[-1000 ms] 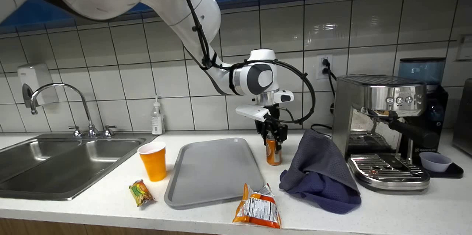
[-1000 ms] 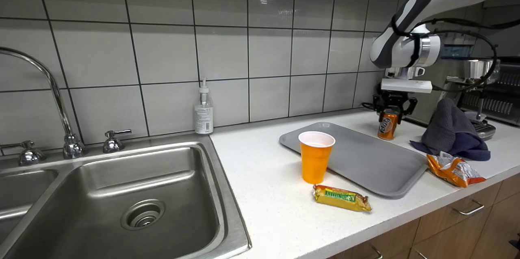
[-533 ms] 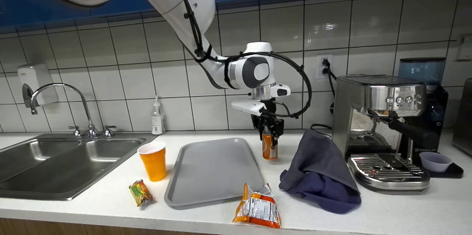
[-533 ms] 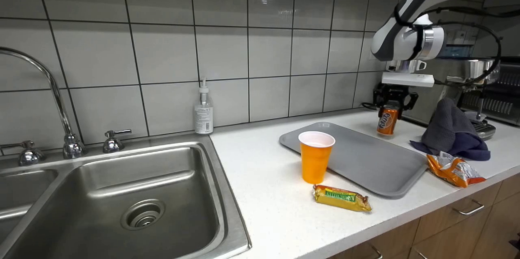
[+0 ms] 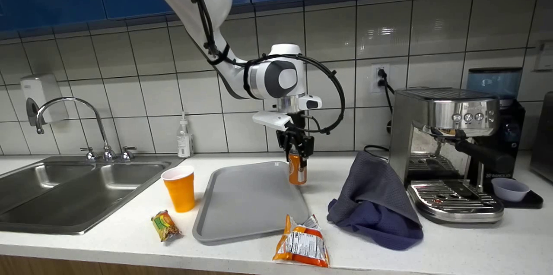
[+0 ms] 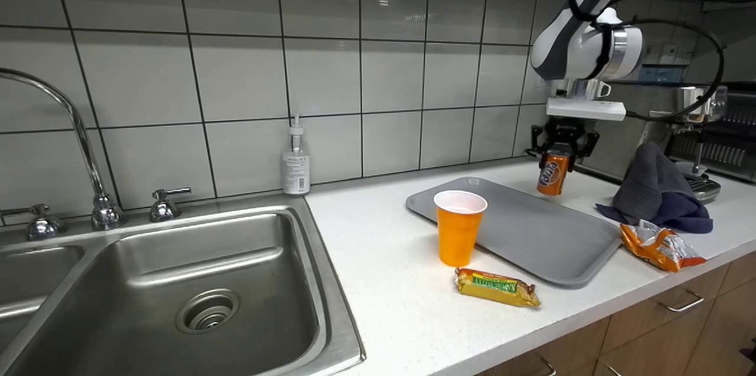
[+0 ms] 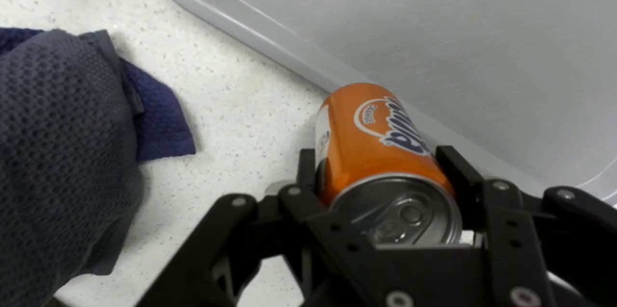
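Fingers (image 7: 459, 173) of the black gripper (image 7: 383, 167) grip an orange metal drinks can (image 7: 373, 138) with a silver top from both sides, at lower centre in the wrist view. In an exterior view, a stainless-steel double sink (image 5: 106, 197) fills the left edge, a small yellow-and-green wrapped snack (image 5: 164, 225) lies lower left, just below a tapered orange cup (image 5: 179, 191) with a white rim, and a flat grey rectangular tray (image 5: 250, 199) takes the centre. Near the tray's upper right corner is the held can; a rumpled grey-and-navy cloth (image 5: 376, 206) lies right of centre, and a boxy steel espresso machine (image 5: 436, 111) stands at right
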